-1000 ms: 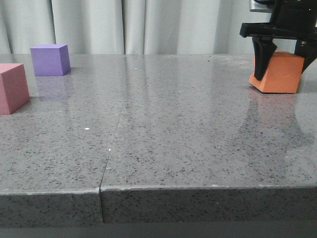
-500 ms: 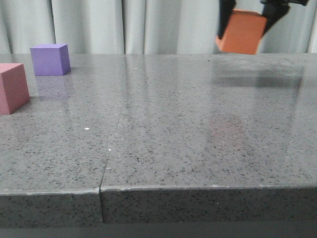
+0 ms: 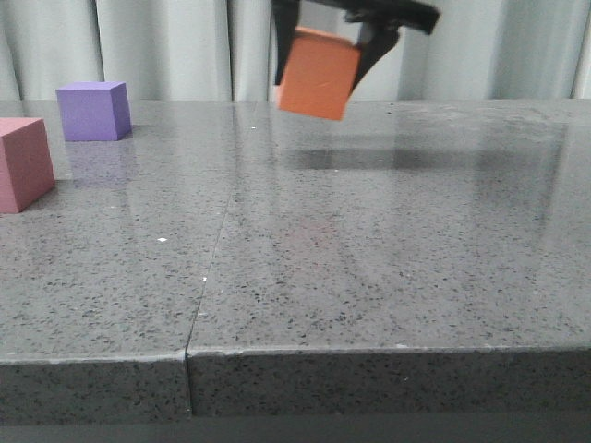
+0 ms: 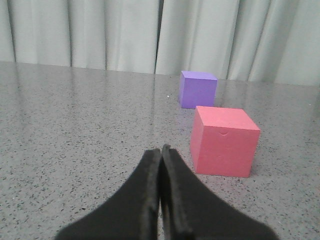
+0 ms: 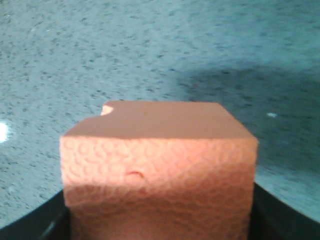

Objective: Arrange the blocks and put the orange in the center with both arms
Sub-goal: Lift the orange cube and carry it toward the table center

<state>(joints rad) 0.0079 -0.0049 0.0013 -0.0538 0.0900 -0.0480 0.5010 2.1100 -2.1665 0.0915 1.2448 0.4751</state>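
Observation:
My right gripper (image 3: 323, 65) is shut on the orange cube (image 3: 318, 74) and holds it tilted in the air above the far middle of the table. In the right wrist view the orange cube (image 5: 159, 170) fills the space between the fingers, a small dent on its near face. The purple cube (image 3: 92, 111) sits at the far left, the pink-red cube (image 3: 22, 163) nearer at the left edge. In the left wrist view my left gripper (image 4: 161, 149) is shut and empty, just short of the pink-red cube (image 4: 224, 141), with the purple cube (image 4: 197, 89) beyond it.
The grey speckled table (image 3: 369, 249) has a seam (image 3: 211, 268) running from front to back left of centre. Pale curtains (image 3: 175, 46) hang behind the table's far edge.
My right gripper has lifted the orange cube off the table at the far right and carried it leftward through the air to above the far middle. The purple and pink-red cubes have not moved.

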